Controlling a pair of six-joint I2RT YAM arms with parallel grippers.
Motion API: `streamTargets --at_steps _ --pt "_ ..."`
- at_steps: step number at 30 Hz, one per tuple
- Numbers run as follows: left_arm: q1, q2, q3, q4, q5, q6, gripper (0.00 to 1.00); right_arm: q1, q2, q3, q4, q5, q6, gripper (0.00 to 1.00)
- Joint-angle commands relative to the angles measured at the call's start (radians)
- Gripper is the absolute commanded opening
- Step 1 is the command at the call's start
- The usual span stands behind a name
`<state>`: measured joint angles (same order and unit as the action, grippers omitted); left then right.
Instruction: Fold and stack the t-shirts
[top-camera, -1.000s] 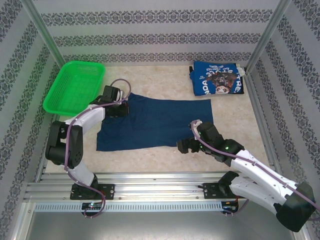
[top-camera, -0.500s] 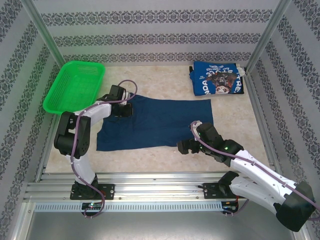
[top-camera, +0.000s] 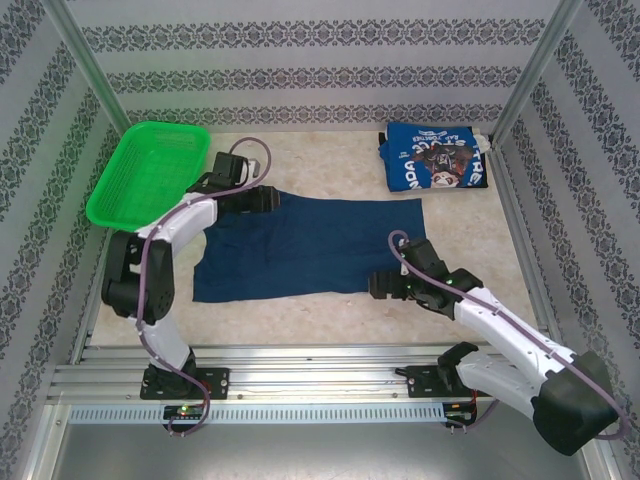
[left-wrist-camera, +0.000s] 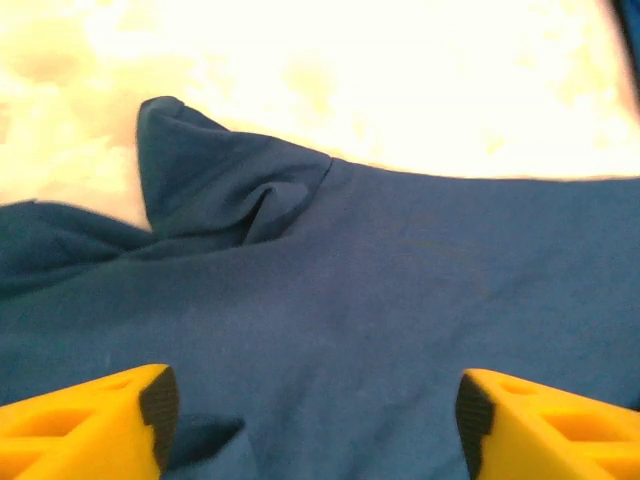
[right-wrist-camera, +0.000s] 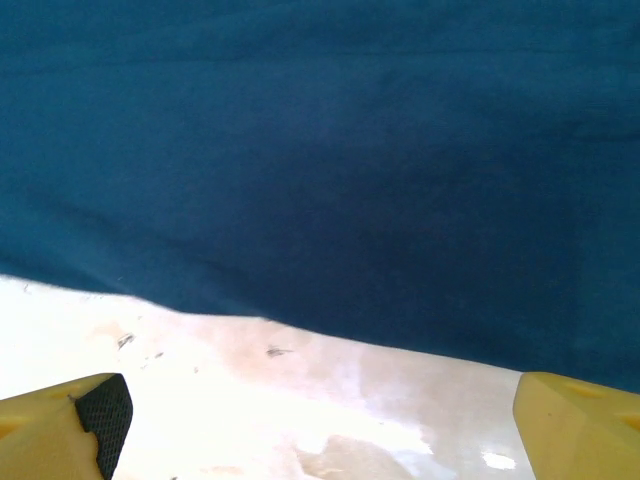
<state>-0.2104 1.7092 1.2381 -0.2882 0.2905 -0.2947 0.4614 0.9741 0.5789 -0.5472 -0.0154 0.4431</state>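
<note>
Top external view is showing the navy shirt (top-camera: 310, 250) lying flat on the worktop (top-camera: 300, 320), the blue shirt (top-camera: 437, 160) folded far right. Left claw (top-camera: 262, 198) is hovering wide over the navy shirt's far-left corner, right claw (top-camera: 380, 287) wide at the near hem. Pinch both layers squarely before folding.
</note>
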Motion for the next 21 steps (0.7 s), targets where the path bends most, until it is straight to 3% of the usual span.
streamTargets --at_steps 1,8,12,21 --pt "0.0 -0.184 -0.088 -0.011 -0.031 -0.066 0.83 -0.073 -0.033 0.058 -0.049 0.015 -0.006 0.98" --pt "0.094 -0.521 -0.461 -0.109 -0.086 -0.197 0.87 -0.269 0.016 0.065 -0.064 -0.09 0.027 0.98" --pt "0.126 -0.632 -0.586 -0.124 -0.069 -0.241 0.87 -0.28 0.049 0.047 -0.052 -0.114 0.059 0.98" --pt "0.164 -0.703 -0.748 -0.131 -0.126 -0.297 0.81 -0.29 0.084 -0.029 0.022 -0.113 0.123 0.95"
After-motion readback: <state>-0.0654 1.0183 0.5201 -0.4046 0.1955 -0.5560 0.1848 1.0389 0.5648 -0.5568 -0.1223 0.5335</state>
